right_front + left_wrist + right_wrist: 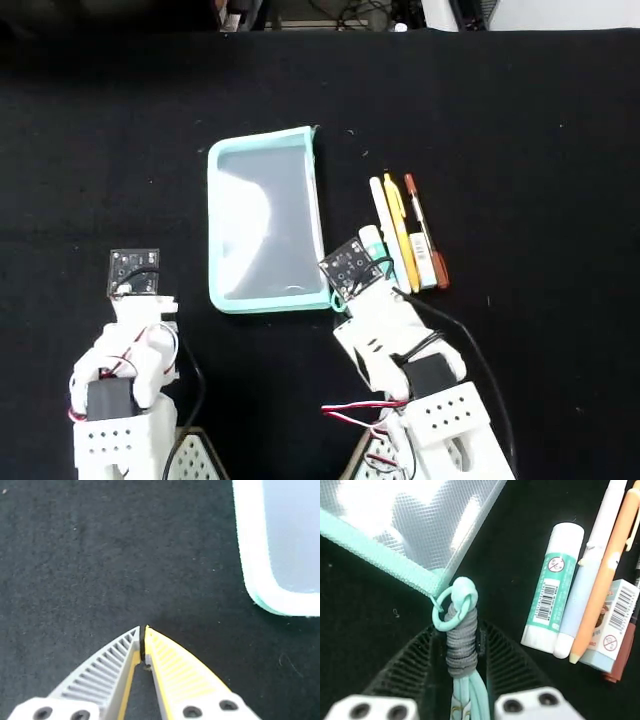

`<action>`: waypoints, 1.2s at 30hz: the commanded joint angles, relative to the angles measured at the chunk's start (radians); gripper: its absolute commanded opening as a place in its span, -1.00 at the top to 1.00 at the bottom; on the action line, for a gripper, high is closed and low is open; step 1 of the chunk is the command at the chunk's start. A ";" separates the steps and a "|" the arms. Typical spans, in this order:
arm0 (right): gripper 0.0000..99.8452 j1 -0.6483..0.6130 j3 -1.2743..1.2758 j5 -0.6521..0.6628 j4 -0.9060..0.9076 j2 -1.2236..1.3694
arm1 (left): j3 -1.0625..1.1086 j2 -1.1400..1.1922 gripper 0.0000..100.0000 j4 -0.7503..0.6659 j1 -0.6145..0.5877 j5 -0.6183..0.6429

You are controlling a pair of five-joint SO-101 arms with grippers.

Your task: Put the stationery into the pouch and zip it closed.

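Observation:
A mint-edged mesh pouch point(265, 225) lies flat mid-table; its corner shows in the left wrist view point(260, 580) and the right wrist view point(395, 540). My right gripper point(461, 635) is shut on the pouch's zipper pull cord point(461, 630) at its near right corner point(338, 295). Beside the pouch on the right lie a glue stick point(552, 587), a white pen point(382, 215), an orange pen point(400, 225), a brown pen point(420, 215) and a small eraser box point(615, 625). My left gripper point(144, 630) is shut and empty over the black cloth, left of the pouch.
Black cloth point(520, 130) covers the whole table. Cables and equipment point(340, 15) sit beyond the far edge. Both arm bases stand at the near edge.

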 commanded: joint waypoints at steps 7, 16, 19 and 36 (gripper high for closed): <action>0.97 0.014 0.002 -0.005 0.000 -0.013 | 0.016 -0.005 0.93 -0.344 0.016 -0.358; 0.97 0.014 0.002 -0.005 -0.002 -0.013 | -0.021 -0.002 0.69 -0.311 0.065 -0.437; 0.97 0.014 0.002 -0.005 -0.002 -0.013 | -0.061 0.000 0.67 -0.311 0.065 -0.440; 0.98 0.098 -0.173 -0.005 0.110 -0.024 | -0.085 0.054 0.67 -0.347 0.041 -0.437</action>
